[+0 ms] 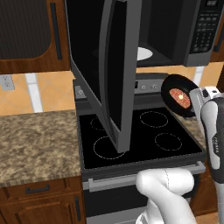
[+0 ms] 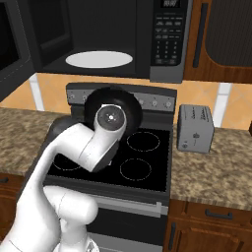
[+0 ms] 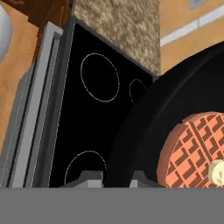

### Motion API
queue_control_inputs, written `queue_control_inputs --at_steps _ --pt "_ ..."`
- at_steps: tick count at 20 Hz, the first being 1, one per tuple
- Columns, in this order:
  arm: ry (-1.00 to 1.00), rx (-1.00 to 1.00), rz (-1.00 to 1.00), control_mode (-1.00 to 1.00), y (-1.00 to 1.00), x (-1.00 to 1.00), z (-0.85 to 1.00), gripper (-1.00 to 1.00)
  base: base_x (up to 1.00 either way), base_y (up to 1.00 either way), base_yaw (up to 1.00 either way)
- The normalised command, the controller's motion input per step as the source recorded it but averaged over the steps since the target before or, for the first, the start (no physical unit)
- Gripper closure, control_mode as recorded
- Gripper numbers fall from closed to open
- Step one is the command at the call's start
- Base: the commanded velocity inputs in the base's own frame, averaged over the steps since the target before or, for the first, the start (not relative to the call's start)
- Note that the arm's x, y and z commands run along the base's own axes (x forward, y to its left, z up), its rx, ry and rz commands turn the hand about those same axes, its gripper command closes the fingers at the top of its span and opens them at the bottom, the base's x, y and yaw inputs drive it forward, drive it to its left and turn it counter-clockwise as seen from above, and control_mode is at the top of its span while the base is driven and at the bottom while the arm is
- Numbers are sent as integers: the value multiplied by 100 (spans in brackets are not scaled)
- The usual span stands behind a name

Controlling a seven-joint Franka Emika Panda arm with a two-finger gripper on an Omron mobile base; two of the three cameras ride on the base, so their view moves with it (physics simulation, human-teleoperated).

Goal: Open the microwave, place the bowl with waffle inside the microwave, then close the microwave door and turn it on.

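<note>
We noted a black bowl (image 1: 177,94) holding a reddish-brown gridded waffle (image 3: 197,151), a speckled tan-brown counter (image 1: 37,144), a black stovetop (image 1: 144,140) with thin white rings, and a grey toaster (image 2: 195,129).

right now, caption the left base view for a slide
Gripper holds the bowl with waffle tilted above the stove, microwave door open.

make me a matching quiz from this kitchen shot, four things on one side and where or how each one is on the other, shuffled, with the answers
Things:
1. microwave door
2. bowl with waffle
3. turntable plate
4. toaster

Places or states:
A. lying flat inside the microwave cavity
B. standing on the granite counter to the right of the stove
C. swung wide open, hanging out over the cooktop
D. held tilted in the air above the stove, gripped at its rim by the claw

Pairs: 1-C, 2-D, 3-A, 4-B
</note>
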Motion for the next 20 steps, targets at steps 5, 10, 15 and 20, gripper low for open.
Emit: queue_control_inputs --at_steps 5,10,15,20 --pt "-22 0 24 -100 65 -18 100 100 0 0 0" --pt "-14 0 9 -100 56 23 100 100 0 0 0" --pt "1 0 8 -100 23 85 100 100 0 0 0" --pt "18 0 0 -100 23 100 69 100 0 0 0"
